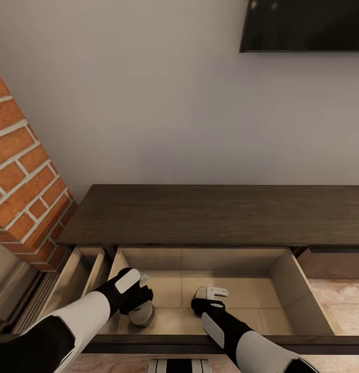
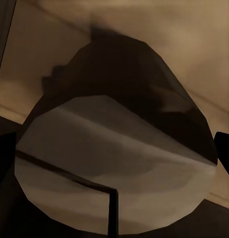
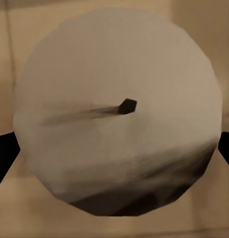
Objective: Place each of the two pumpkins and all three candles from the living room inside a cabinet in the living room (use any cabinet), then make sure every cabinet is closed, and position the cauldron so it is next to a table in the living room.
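The cabinet [image 1: 215,215] runs low along the wall, and its middle drawer [image 1: 298,292] is pulled out toward me. Both arms reach down into it. My left gripper [image 1: 140,302] is shut on a cream candle [image 1: 143,315] that sits low against the drawer floor. In the left wrist view this candle [image 2: 114,163] looms tilted between dark fingertips [image 2: 224,148]. My right gripper [image 1: 206,299] is shut on another candle [image 3: 114,114], seen in the right wrist view from above with its dark wick, fingertips [image 3: 4,156] at both sides. The pumpkins, cauldron and table are out of view.
A second drawer [image 1: 78,280] stands open just left of the middle one. The red brick fireplace [image 1: 24,171] rises at the left. A black TV [image 1: 303,26] hangs on the wall above. Light wood floor [image 1: 340,305] shows to the drawer's right.
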Robot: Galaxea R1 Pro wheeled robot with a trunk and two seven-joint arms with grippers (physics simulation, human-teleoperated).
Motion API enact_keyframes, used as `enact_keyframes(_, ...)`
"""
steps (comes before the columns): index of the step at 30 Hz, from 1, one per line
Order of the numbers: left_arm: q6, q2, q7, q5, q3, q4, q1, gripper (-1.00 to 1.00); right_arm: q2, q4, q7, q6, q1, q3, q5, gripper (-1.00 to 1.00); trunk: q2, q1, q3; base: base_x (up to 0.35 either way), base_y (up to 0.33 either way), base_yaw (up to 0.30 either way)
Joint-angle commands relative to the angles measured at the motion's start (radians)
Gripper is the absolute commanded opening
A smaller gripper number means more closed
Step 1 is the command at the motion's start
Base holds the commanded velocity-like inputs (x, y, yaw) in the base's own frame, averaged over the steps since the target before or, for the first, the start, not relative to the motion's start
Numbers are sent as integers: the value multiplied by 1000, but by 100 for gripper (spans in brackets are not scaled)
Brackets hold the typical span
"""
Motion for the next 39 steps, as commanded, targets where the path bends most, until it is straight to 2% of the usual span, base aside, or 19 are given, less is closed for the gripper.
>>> enact_keyframes(1,0,0,0,0,0,0,0,-100,0,37,0,0,24,-2,1,100,0,0,0,0,0,0)
enact_keyframes(15,0,0,0,0,0,0,0,-100,0,-19,-1,2,21,-2,2,100,0,0,0,0,0,0)
enact_keyframes(29,-3,0,0,-1,0,0,0,-100,0,-32,-3,5,21,-2,-2,100,0,0,0,0,0,0)
enact_keyframes(33,-80,0,1,-2,0,2,-1,-100,0,-32,-3,6,21,-2,-2,100,0,0,0,0,0,0)
enact_keyframes(39,-99,-3,2,-3,0,7,0,-100,0,-32,-3,6,21,-2,-4,100,0,0,0,0,0,0)
